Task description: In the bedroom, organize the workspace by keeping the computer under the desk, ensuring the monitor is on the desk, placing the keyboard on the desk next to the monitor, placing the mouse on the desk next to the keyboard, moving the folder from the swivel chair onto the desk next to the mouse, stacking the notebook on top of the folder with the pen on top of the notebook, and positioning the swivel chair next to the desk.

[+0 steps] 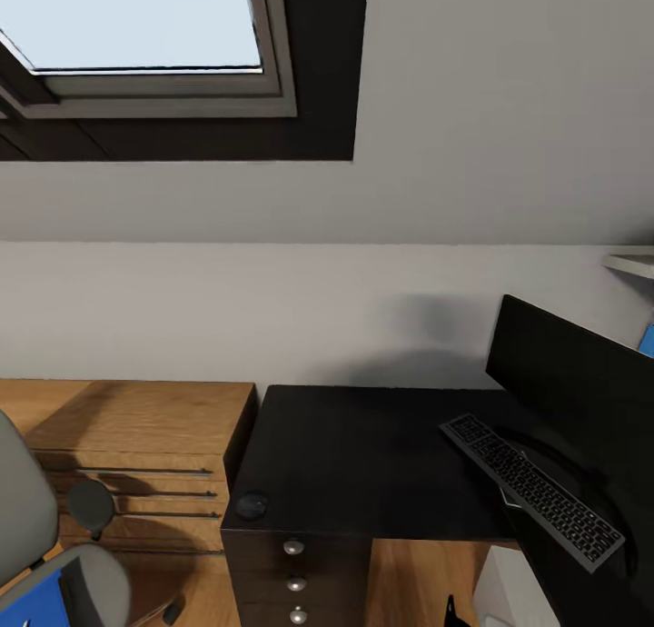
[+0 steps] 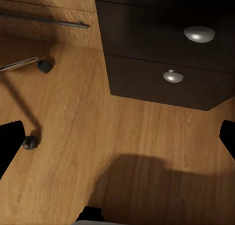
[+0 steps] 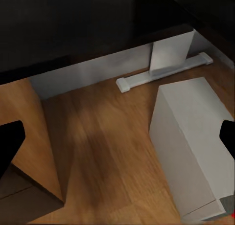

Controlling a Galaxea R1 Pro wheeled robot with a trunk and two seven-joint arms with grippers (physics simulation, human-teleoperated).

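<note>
The glossy black desk [image 1: 363, 463] carries the monitor [image 1: 572, 373] at its right and the keyboard [image 1: 531, 491] slanting in front of it. The small black mouse [image 1: 252, 504] lies at the desk's front left corner. At the lower left stands the grey swivel chair [image 1: 36, 536] with the blue folder [image 1: 36, 600] on its seat. The white computer [image 3: 196, 142] stands on the floor under the desk. My left gripper [image 2: 117, 142] hangs open over the floor by the drawer unit [image 2: 161, 54]. My right gripper [image 3: 117, 142] is open above the floor beside the computer. The notebook and pen are out of view.
A low wooden drawer cabinet [image 1: 127, 454] stands left of the desk against the grey wall. The chair's castors [image 2: 30, 143] rest on the plank floor near my left gripper. A white desk leg [image 3: 161, 63] stands behind the computer. A skylight [image 1: 136, 27] is overhead.
</note>
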